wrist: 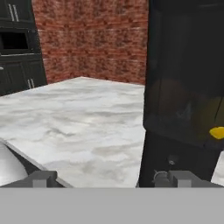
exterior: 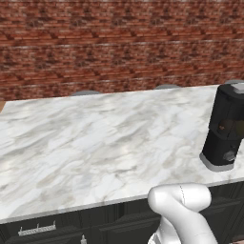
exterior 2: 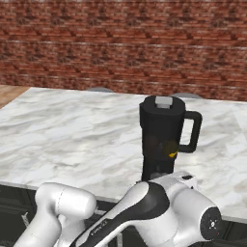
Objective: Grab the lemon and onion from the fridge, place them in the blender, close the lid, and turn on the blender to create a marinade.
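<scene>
The blender (exterior 2: 161, 132) stands on the marble counter (exterior 2: 72, 140), a black jar with a side handle. The lid (exterior 2: 164, 102) sits on top of it, grey square showing. Through the dark jar I see the lemon (exterior 2: 171, 153) low on the right and the onion (exterior 2: 153, 143), dim, to its left. In the left base view the blender (exterior: 225, 128) is at the right edge, its knob (exterior: 230, 156) low on the front. My gripper (wrist: 113, 179) is open, close to the blender's base (wrist: 175, 159), with the lemon (wrist: 217, 132) glowing inside the jar. The fridge is out of view.
A brick wall (exterior: 119, 47) backs the counter. The counter's front edge (exterior: 95, 202) runs above dark cabinets (exterior: 43, 231). In the hand view, dark cabinets (wrist: 19, 48) stand at the far left. My arm's white wrist and hand cover the blender's base in the right base view.
</scene>
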